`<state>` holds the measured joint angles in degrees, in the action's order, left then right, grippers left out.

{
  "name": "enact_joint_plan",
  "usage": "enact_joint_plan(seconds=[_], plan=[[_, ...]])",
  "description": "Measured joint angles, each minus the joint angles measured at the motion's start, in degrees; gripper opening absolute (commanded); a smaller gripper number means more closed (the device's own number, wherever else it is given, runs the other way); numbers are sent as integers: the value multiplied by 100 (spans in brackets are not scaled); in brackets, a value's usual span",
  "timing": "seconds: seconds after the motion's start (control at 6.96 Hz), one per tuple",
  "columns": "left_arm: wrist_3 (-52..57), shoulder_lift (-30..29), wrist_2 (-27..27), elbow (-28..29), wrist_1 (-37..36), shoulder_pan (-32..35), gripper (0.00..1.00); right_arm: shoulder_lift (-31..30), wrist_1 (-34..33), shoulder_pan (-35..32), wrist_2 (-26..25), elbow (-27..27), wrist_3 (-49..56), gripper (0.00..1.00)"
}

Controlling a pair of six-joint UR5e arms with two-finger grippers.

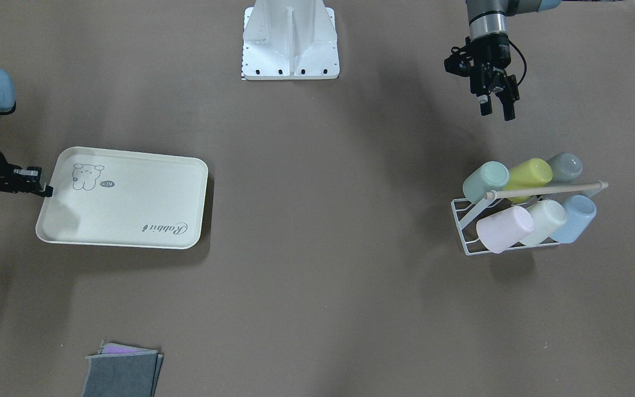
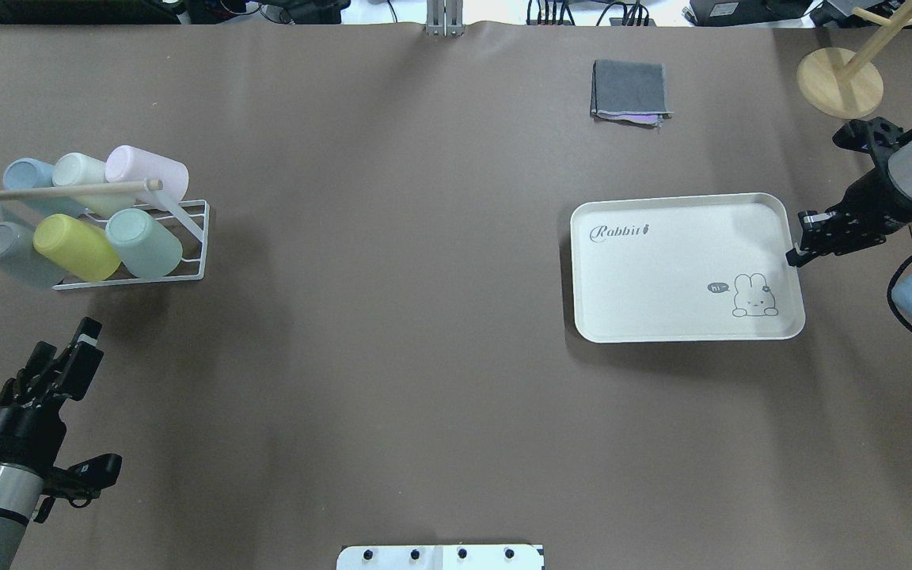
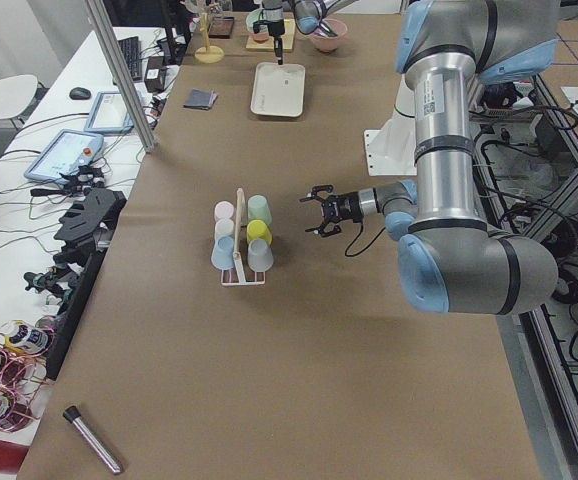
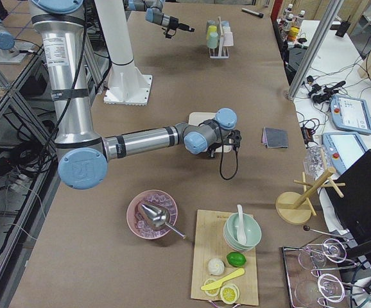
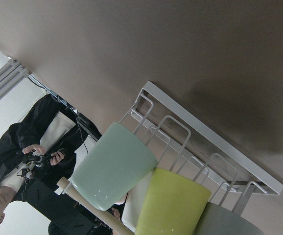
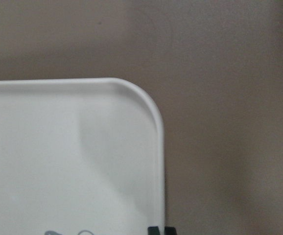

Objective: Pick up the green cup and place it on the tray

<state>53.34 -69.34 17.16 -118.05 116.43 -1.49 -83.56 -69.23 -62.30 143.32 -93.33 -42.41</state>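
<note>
The green cup (image 2: 143, 241) is a pale mint tumbler hanging upside down, tilted, on a prong of a white wire rack (image 2: 191, 218), next to a yellow-green cup (image 2: 76, 247). It also shows in the front view (image 1: 485, 181) and the left wrist view (image 5: 113, 166). My left gripper (image 2: 85, 336) is open and empty and hovers a short way on my side of the rack (image 1: 497, 110). The cream tray (image 2: 662, 285) is held up off the table at the right. My right gripper (image 2: 795, 257) is at the tray's right edge, with the fingers closed over the rim (image 6: 160, 196).
The rack also holds light blue, cream, pink and grey cups under a wooden rod (image 2: 60, 191). A folded grey cloth (image 2: 630, 91) lies at the far side. A wooden stand (image 2: 840, 79) is at the far right. The robot's base (image 1: 290, 38) is at the near edge.
</note>
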Motion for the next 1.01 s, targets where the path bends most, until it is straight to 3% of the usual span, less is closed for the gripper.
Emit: enact_joint_plan(seconds=[0.29, 0.43, 1.01], plan=[[1750, -186, 3, -12, 12, -1, 96, 11, 3, -225, 317, -24, -4, 0], [2127, -265, 19, -7, -7, -8, 97, 60, -2, -270, 361, -26, -20, 0], [2267, -433, 137, 62, 50, 25, 97, 852, 5, 82, 287, -4, -774, 0]])
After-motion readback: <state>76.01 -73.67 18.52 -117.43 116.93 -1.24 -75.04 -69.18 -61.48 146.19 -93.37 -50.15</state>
